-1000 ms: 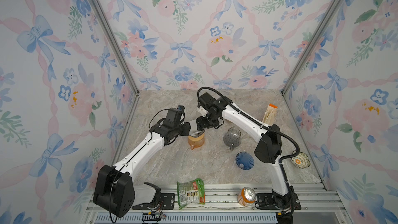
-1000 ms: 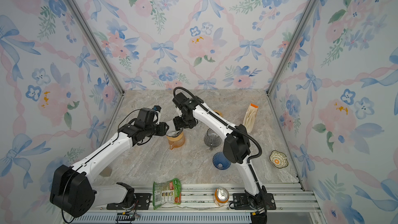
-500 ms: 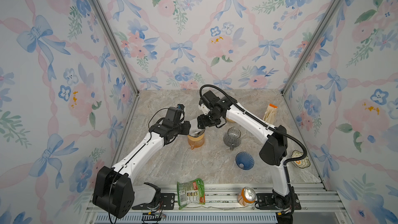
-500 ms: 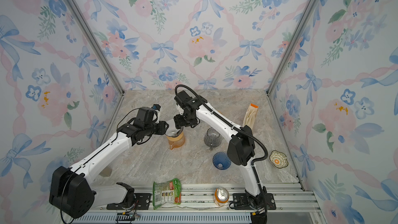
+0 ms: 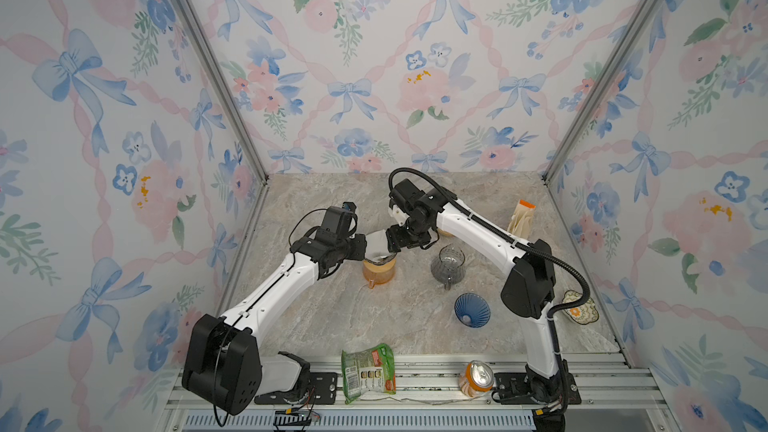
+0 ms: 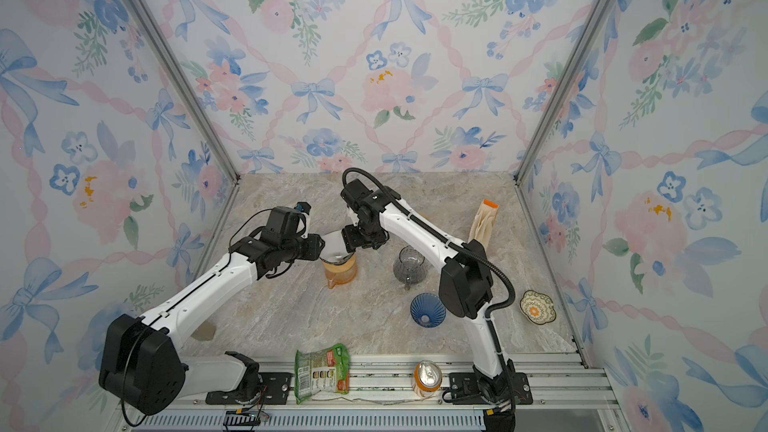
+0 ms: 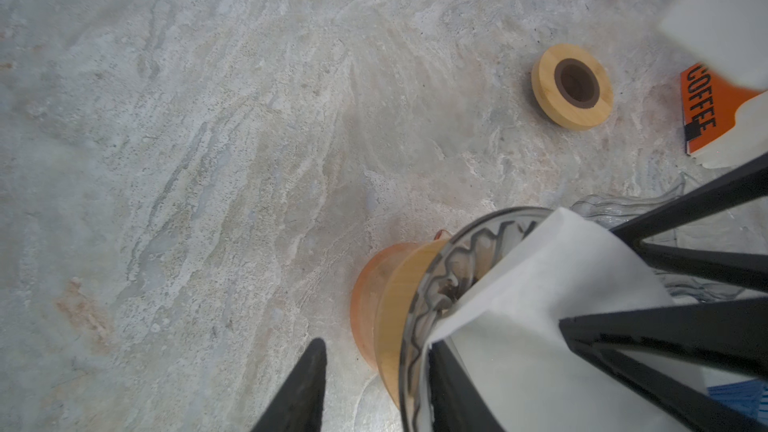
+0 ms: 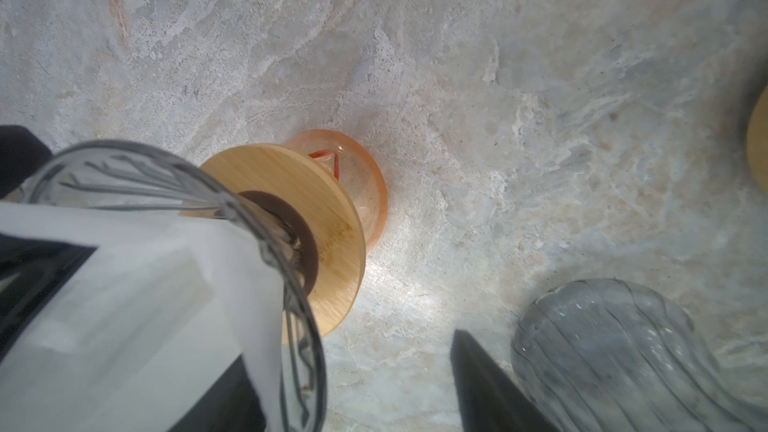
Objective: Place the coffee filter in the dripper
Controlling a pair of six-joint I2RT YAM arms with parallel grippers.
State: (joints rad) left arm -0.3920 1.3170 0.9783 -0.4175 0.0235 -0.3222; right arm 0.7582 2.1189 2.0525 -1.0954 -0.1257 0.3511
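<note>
The paper filter is only partway inside the glass dripper on the orange jug, the left end effector and right end effector are both spread open at it, so next it probably needs a gentle push down.

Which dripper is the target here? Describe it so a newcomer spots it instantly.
On the marble tabletop, find the orange carafe left of centre. The dripper sits on top of it on a wooden collar, with the white filter partly in it. Unlike the blue dripper on the bare table by the grey carafe, it is clear smoky glass with wavy ribs.
</note>
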